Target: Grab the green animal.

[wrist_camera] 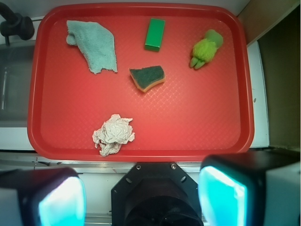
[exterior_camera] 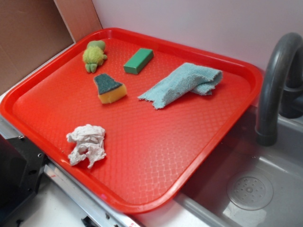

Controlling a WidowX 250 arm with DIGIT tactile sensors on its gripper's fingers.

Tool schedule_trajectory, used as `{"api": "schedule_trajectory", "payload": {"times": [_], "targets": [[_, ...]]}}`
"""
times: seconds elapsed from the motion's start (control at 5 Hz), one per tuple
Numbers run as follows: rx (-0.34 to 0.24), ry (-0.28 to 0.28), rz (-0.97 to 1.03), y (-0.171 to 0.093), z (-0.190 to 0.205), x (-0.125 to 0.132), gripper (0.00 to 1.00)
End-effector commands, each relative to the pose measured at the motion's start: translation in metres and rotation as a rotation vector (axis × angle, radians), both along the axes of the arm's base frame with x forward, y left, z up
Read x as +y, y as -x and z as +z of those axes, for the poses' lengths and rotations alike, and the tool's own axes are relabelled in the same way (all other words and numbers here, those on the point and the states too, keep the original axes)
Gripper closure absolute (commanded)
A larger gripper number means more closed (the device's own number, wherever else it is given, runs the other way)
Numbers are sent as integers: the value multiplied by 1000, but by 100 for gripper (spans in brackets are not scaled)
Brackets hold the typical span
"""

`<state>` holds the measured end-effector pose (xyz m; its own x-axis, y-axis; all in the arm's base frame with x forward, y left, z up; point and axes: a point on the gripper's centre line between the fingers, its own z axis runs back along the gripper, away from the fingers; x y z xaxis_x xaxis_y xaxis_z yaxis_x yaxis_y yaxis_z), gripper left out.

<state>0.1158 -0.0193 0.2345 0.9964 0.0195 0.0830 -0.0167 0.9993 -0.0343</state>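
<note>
Red tray [exterior_camera: 142,156] [wrist_camera: 197,122]: serving as the landmark here, lying flat beside a grey sink [exterior_camera: 265,189] with a dark curved tap [exterior_camera: 277,80] [wrist_camera: 16,23] standing at the sink's edge.

Green animal [exterior_camera: 93,56] [wrist_camera: 205,48]: small fuzzy yellow-green toy with a darker green head, lying in the tray's far corner nearest the brown board [exterior_camera: 33,38]; in the wrist view it is sitting in the tray's upper right area. Nothing is touching it.

Green block [exterior_camera: 138,60] [wrist_camera: 154,34]: plain rectangle, lying on the tray just beside the animal, toward the tap side, apart from it.

Sponge [exterior_camera: 110,88] [wrist_camera: 147,78]: yellow with a dark green scrub top, resting toward the tray's middle, near the animal and the block but touching neither.

Blue cloth [exterior_camera: 182,84] [wrist_camera: 94,44]: crumpled, lying on the tray's tap side, well apart from the animal.

White crumpled paper [exterior_camera: 86,144] [wrist_camera: 113,135]: sitting near the tray's front rim, well apart from everything else.

Gripper [wrist_camera: 141,197]: hanging above and outside the tray's front rim, well apart from the animal. Its fingers [wrist_camera: 61,200] are showing as two blurred pale pads at the bottom of the wrist view, standing spread wide with nothing between them.
</note>
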Motion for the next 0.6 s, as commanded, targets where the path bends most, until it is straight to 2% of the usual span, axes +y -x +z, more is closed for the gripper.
{"api": "schedule_trajectory", "payload": {"times": [0.0, 0.2, 0.4], "targets": [[0, 0, 0, 0, 0, 0, 0], [-34, -23, 186, -8, -10, 9, 0], [-109, 19, 408, -21, -29, 26, 0]]}}
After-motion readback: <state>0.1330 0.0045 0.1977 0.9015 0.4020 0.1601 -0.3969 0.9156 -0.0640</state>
